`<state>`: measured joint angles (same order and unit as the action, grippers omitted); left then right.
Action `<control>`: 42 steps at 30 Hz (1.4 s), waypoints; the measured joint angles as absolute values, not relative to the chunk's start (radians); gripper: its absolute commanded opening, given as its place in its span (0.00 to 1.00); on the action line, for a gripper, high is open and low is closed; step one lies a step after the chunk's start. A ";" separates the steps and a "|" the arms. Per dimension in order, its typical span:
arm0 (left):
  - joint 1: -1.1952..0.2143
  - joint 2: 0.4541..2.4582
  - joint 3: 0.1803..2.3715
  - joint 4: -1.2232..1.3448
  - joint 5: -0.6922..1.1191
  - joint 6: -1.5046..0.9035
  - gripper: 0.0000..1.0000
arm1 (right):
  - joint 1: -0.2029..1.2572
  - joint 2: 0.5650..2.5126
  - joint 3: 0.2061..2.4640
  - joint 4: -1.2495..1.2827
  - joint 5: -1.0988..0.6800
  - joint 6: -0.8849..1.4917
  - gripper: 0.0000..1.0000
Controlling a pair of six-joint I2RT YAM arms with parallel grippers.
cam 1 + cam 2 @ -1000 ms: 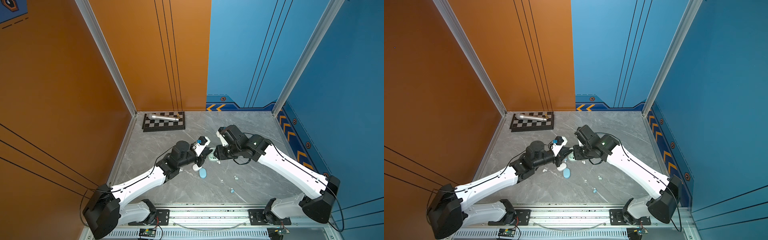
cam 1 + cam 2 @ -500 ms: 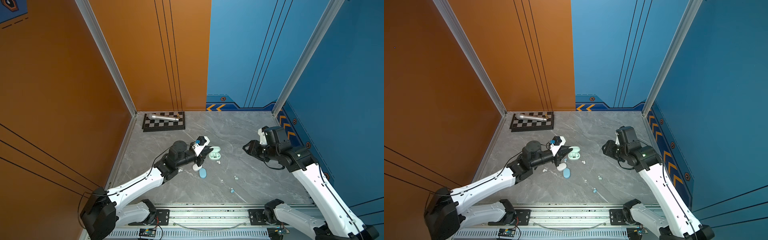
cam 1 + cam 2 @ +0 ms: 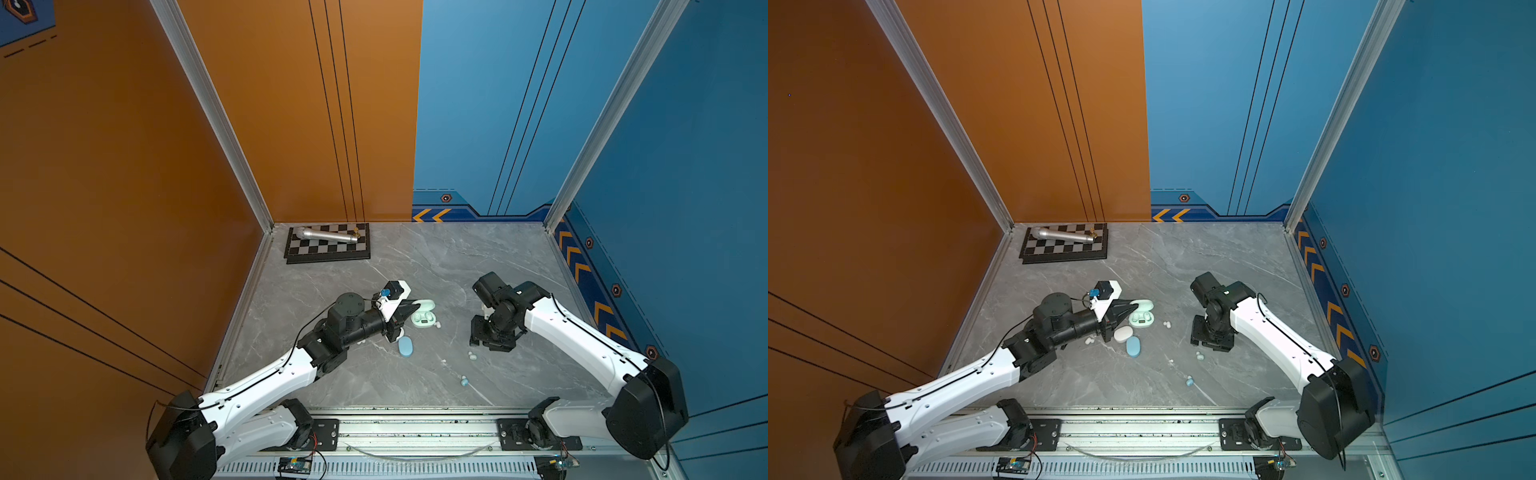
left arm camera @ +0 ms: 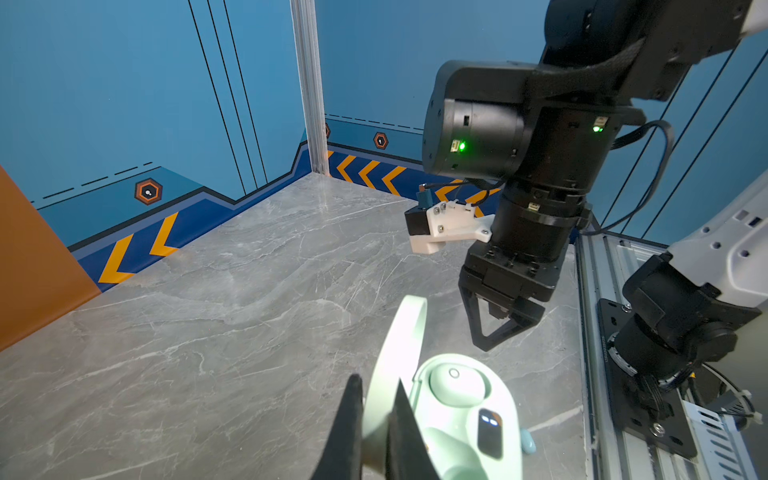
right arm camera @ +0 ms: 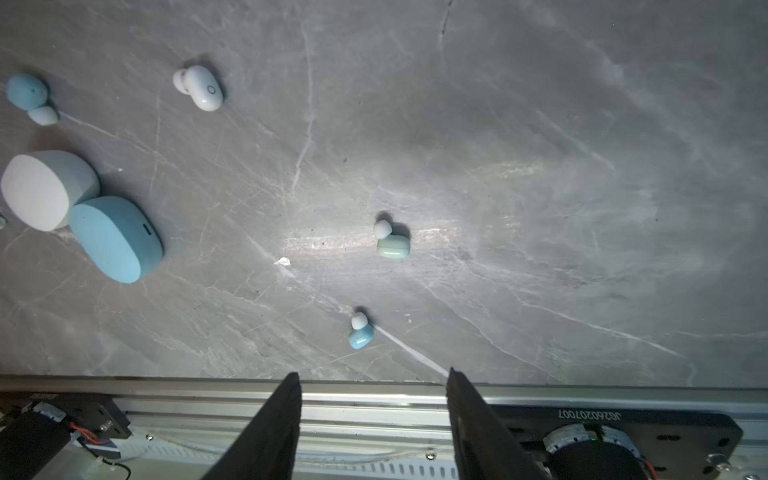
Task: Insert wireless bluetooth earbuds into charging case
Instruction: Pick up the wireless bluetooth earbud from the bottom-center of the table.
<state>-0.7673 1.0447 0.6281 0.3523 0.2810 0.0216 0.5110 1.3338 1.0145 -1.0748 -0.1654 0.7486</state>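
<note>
- Right wrist view is showing the right pincer [image 5: 372,372] hanging over the surface [image 5: 540,166], its jaws standing apart with nothing between them.
- Loose buds are lying on that surface. A mint bud [image 5: 392,243] and a blue bud [image 5: 360,334] are near each other. A white bud [image 5: 201,89] is lying well apart from them, and a second blue bud [image 5: 25,92] is off beside the cases.
- The white case [image 5: 45,189] and blue case [image 5: 116,237] are sitting closed and touching.
- Left wrist view is showing the left pincer [image 4: 376,380] clamped shut on the raised lid [image 4: 405,328] of the mint case [image 4: 461,399], propping it open.
- One bud seems to be sitting in a well of that case. The other well is looking empty, though glare is making this hard to judge.
- In a top view the mint bud [image 3: 471,355] is lying near the right arm, apart from the open case [image 3: 424,318].
- The buds are looking light, hard, glossy and rounded, so a pinch is likely to squirt one sideways or skid it along the stone.
- The soft ear tip is probably giving too little to grip.
- The better hold is probably across the flanks of the body, low to the surface, with a gentle close.
</note>
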 measured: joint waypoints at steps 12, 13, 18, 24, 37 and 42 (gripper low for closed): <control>-0.772 1.043 0.623 0.352 0.255 0.010 0.00 | 0.518 1.209 0.695 -0.764 -0.180 1.316 0.49; -0.772 1.044 0.623 0.352 0.254 0.010 0.00 | 0.518 1.209 0.683 -0.745 -0.180 1.341 0.48; -0.772 1.044 0.623 0.352 0.253 0.010 0.00 | 0.518 1.209 0.632 -0.652 -0.180 1.444 0.42; -0.772 1.044 0.623 0.352 0.250 0.010 0.00 | 0.511 1.222 0.621 -0.577 -0.180 1.492 0.35; -0.772 1.044 0.623 0.352 0.245 0.011 0.00 | 0.495 1.272 0.616 -0.536 -0.179 1.499 0.36; -0.772 1.044 0.623 0.352 0.243 0.011 0.00 | 0.490 1.293 0.614 -0.529 -0.179 1.497 0.34</control>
